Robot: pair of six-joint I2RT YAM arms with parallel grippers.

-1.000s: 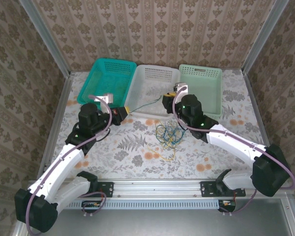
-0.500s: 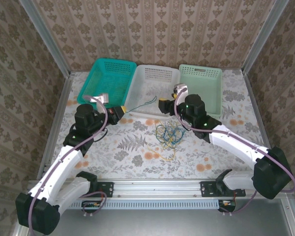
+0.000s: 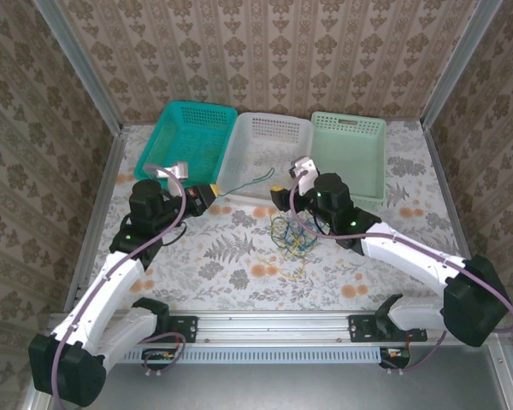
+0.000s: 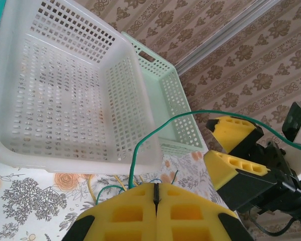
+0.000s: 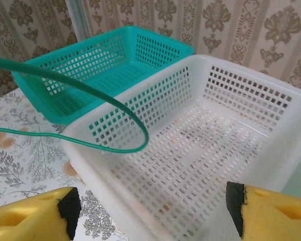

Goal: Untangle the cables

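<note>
A: Where's the green wire (image 4: 205,111) rn?

B: One end is pinched in the L claw (image 4: 155,190), pads pressed together on it. The rest arcs up and loops by the front rim of the white basket (image 3: 272,126). The other wires sit in a heap (image 3: 292,232) on the table (image 3: 231,265), just in front of the R claw (image 5: 153,208).

A: And the R claw?

B: Pads wide apart, nothing btw them. It hangs near the basket's front rim, just behind the heap.

A: How to do this bit well?

B: IMO: firm pinch on L, draw the wire out slow & low, away from the heap. It's thin and springy, so a jerk prob. drags the whole knot along. R should pin the heap, or take one strand of another colour, not a bunch. Can't tell if the green tail is clear of the knot, so watch for the heap lifting.

A: Baskets for sorting?

B: Likely. Three in a row at the back: teal (image 3: 188,141), white, pale green (image 3: 350,128).

A: Surface? Room?

B: Flowered cloth, ferns & orange blooms. Busy print, so yellow strands are hard to pick out. Patterned wallpaper (image 3: 265,51) on three sides, metal posts (image 3: 77,60) at the corners, and a metal rail (image 3: 274,323) at the near edge where both arms bolt on.
</note>
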